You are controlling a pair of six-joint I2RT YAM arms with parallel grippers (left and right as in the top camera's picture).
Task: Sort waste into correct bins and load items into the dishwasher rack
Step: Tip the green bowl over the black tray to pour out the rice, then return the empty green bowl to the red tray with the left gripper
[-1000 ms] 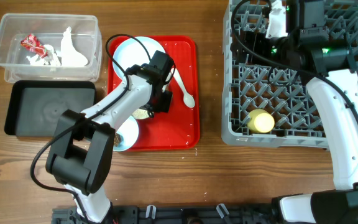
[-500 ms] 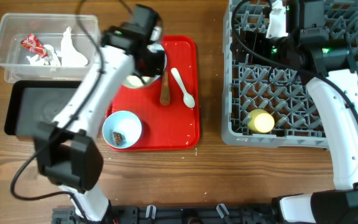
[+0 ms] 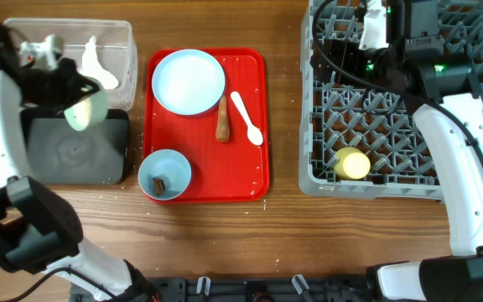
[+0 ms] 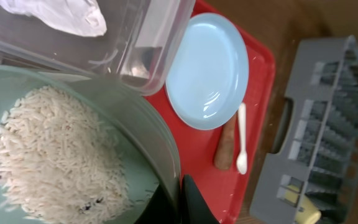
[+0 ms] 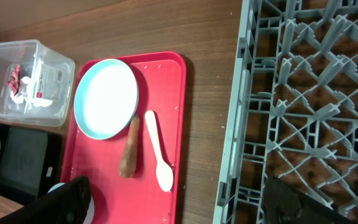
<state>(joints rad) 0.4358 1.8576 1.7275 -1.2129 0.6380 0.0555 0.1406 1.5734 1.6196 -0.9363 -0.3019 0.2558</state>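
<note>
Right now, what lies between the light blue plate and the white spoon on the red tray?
A brown stick-like food scrap, lying alongside the white spoon near the plate's rim, clearest in the overhead view.

Bowl held at upper left
A bowl (image 3: 86, 111) is gripped by the left gripper (image 3: 70, 97) over the black tray's (image 3: 74, 158) top edge, beside the tub (image 3: 125, 50); plate (image 3: 189, 81), stick (image 3: 222, 120), spoon (image 3: 247, 118) and second bowl (image 3: 164, 174) are laid on the red tray (image 3: 243, 172).

Rice-filled bowl (image 3: 85, 111) above where clear tub (image 3: 126, 50) meets black tray (image 3: 74, 158), yellow cup (image 3: 352, 164) in rack (image 3: 313, 126)
</note>
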